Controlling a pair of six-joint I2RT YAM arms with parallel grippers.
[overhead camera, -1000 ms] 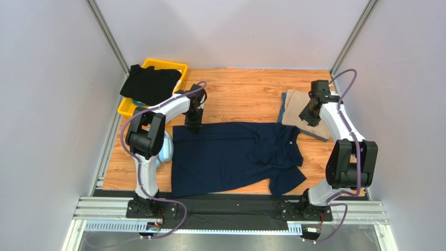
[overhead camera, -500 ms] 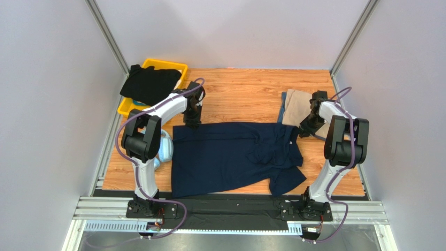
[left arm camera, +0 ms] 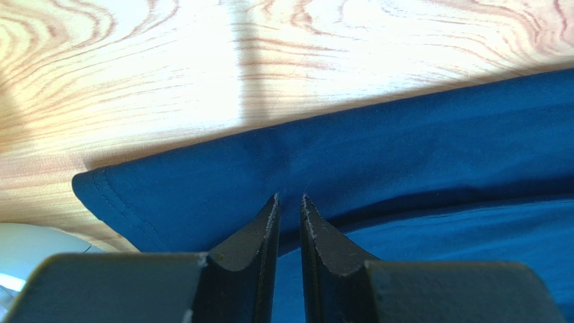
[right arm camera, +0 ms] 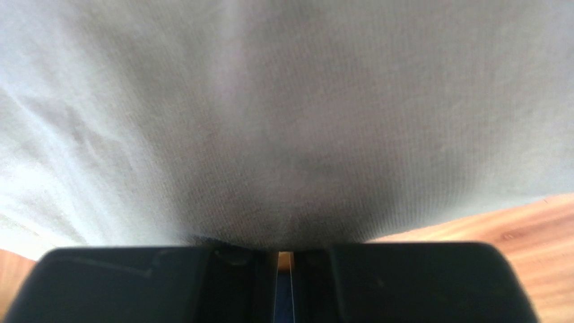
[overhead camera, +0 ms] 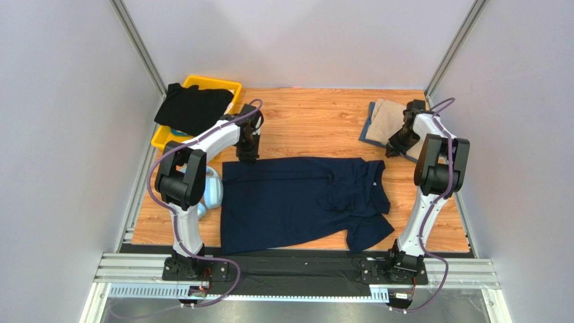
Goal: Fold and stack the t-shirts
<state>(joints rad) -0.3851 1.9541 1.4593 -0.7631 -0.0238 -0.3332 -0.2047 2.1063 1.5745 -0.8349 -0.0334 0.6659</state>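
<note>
Found both arm bases bolted at the near table point(overhead camera: 310, 124) edge. Noted navy t-shirt point(overhead camera: 296, 202) spread mostly flat across the middle, one sleeve rumpled toward near right. Saw light blue headphones point(overhead camera: 213, 190) just left of it, partly under the left elbow.

Traced left arm up from base, elbow bent over the table's left side, forearm angled far and rightward, wrist tipped down. Logged left gripper point(overhead camera: 247, 159) at the navy shirt's far-left corner; in wrist view, fingers point(left arm camera: 261, 225) drawn almost together, tips just over the cloth inside the hem, cloth smooth below them.

Traced right arm stretched long up the right edge, elbow high, wrist folded down and leftward. Logged right gripper point(overhead camera: 395, 149) at the near edge of the folded tan t-shirt point(overhead camera: 386, 119), far right, lying on a blue-grey layer; wrist view filled with tan cloth, fingers clamped nearly closed on its edge.

Noted black t-shirt point(overhead camera: 195, 108) draped over yellow bin point(overhead camera: 226, 85), far left.
</note>
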